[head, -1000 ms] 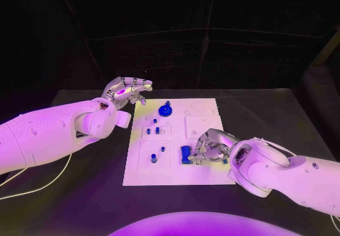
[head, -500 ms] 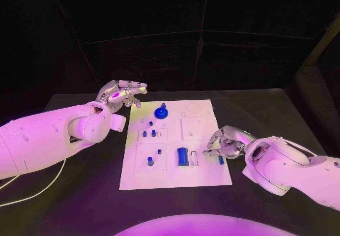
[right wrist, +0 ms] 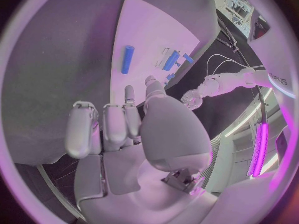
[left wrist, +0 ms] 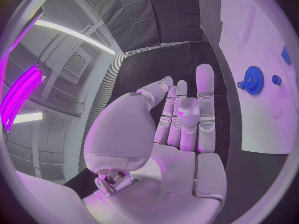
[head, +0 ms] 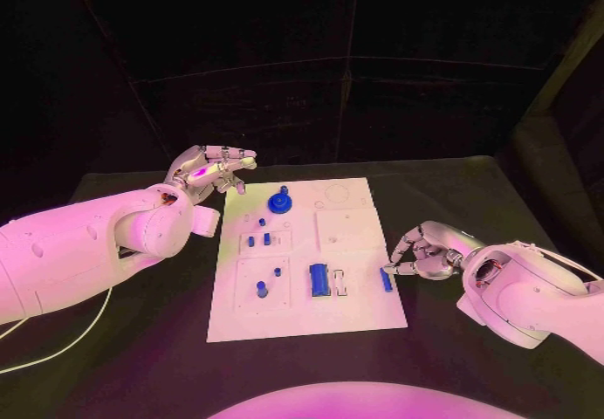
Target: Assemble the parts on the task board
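Observation:
The white task board (head: 359,310) lies in the middle of the table. On it stand a blue gear (head: 279,203), a long blue block (head: 319,279) and several small blue pegs (head: 262,289). A blue cylinder (head: 385,279) lies flat by the board's right edge. My right hand (head: 423,249) hangs just right of that edge, close to the cylinder, fingers loosely bent and holding nothing. The right wrist view shows the cylinder (right wrist: 127,59) lying free beyond the fingertips (right wrist: 128,91). My left hand (head: 209,166) is raised off the board's far left corner, empty, fingers straight (left wrist: 205,92), with the gear (left wrist: 253,79) beside it.
Black table (head: 139,340) runs all round the board. A pale cable (head: 63,345) trails over the table at the near left. My left arm (head: 88,244) hangs over the table left of the board.
My right hand has drawn away to the right, off the board, and the blue cylinder still lies by the board's right edge. The left hand has held its place.

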Robot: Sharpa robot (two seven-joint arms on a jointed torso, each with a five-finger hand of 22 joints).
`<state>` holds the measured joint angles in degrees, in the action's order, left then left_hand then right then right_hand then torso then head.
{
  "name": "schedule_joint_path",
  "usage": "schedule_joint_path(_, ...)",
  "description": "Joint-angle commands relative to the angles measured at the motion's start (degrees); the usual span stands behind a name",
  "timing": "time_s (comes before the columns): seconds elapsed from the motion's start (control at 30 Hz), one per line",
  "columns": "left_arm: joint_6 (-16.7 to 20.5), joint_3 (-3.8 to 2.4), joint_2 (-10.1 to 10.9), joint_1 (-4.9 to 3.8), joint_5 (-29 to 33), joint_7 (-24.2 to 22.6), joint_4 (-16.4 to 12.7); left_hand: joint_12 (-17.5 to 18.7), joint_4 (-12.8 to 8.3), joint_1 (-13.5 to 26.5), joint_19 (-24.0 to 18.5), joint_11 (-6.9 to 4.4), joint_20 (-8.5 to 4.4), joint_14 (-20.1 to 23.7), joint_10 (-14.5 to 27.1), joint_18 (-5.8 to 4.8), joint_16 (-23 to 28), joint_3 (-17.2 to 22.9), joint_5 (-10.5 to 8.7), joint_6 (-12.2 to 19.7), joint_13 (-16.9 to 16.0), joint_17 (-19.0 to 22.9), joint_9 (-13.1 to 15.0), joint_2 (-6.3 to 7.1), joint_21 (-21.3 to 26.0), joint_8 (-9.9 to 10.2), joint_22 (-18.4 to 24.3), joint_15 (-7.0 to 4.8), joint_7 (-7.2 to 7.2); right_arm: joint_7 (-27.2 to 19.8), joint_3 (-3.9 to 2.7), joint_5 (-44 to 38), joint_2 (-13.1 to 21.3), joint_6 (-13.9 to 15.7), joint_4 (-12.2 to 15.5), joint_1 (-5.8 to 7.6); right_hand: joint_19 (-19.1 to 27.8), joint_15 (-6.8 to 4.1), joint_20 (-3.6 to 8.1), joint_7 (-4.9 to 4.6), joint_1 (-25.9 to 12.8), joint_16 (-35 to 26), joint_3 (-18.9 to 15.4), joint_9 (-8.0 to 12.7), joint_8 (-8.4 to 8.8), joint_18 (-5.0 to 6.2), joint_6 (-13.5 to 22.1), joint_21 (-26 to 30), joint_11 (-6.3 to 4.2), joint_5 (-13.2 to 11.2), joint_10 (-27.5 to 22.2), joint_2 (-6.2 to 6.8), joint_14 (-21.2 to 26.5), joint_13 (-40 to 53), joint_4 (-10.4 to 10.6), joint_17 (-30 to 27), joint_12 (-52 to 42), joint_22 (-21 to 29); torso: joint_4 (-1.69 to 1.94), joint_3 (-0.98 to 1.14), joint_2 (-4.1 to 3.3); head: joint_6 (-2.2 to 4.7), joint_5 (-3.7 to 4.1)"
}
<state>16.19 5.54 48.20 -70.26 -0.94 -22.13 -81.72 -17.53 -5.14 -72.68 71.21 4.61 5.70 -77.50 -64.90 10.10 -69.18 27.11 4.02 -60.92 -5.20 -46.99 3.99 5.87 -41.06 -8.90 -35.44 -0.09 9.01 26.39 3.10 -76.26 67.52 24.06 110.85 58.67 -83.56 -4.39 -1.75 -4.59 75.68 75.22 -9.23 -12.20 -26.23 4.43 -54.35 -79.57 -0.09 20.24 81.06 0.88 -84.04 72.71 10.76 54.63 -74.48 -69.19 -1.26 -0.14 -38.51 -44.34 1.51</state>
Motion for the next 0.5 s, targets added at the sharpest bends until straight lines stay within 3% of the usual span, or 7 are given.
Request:
schedule_joint_path(0.03,-0.63,-0.01,0.01,-0.05,0.07,-0.18,-0.05,-0.27,0.02,-0.01,-0.21,0.02,-0.09,0.29,0.34,0.39,0.1,-0.2,-0.19,0.26,-0.06,0.07,-0.05,-0.59,0.37,-0.21,0.06,-0.05,-0.03,2.67,0.0,-4.05,-0.35,-4.92,-0.4,0.05,-0.03,0.22,-0.33,0.09,-0.82,-0.38,-0.84,0.13,0.41,-0.44,-0.75,0.25,-0.03,0.11,0.15,-0.06,-0.79,-0.1,0.43,-0.13,0.36,-0.09,0.06,-0.06,-0.02,-0.17,0.14)
schedule_joint_path(0.13,-0.64,-0.01,0.05,-0.05,0.07,-0.21,-0.1,-0.27,0.02,-0.01,-0.21,0.02,-0.09,0.29,0.34,0.39,0.1,-0.2,-0.19,0.26,-0.06,0.07,-0.05,-0.59,0.37,-0.21,0.06,-0.05,-0.03,3.99,0.01,-5.33,-1.1,-7.03,-1.0,0.02,-0.03,0.16,-0.28,0.19,-1.23,-0.46,-1.31,0.17,0.6,-0.44,-1.17,0.27,-0.1,0.05,0.16,0.08,-0.77,-0.13,0.7,-0.25,0.44,-0.09,0.09,-0.07,-0.02,-0.32,0.13)
schedule_joint_path(0.27,-0.63,-0.01,0.1,-0.05,0.07,-0.23,-0.12,-0.27,0.02,-0.01,-0.21,0.02,-0.09,0.29,0.34,0.39,0.1,-0.2,-0.19,0.26,-0.06,0.07,-0.05,-0.59,0.37,-0.21,0.06,-0.05,-0.03,4.64,0.02,-6.2,-1.82,-8.17,-1.47,0.0,-0.02,0.13,-0.26,0.25,-1.32,-0.52,-1.52,0.17,0.66,-0.43,-1.41,0.29,-0.14,0.02,0.17,0.17,-0.75,-0.13,0.76,-0.37,0.46,-0.08,0.15,0.03,-0.02,-0.41,0.05)
schedule_joint_path(0.5,-0.65,-0.01,0.2,-0.05,0.07,-0.24,-0.18,-0.27,0.02,-0.01,-0.21,0.02,-0.09,0.29,0.34,0.39,0.1,-0.2,-0.19,0.26,-0.06,0.07,-0.05,-0.59,0.37,-0.21,0.06,-0.05,-0.03,5.27,0.03,-7.58,-3.11,-9.53,-2.32,-0.03,0.0,0.1,-0.24,0.31,-1.23,-0.56,-1.61,0.16,0.68,-0.42,-1.6,0.31,-0.19,0.01,0.16,0.21,-0.74,-0.16,0.71,-0.43,0.5,-0.04,0.17,-0.01,-0.04,-0.58,0.03)
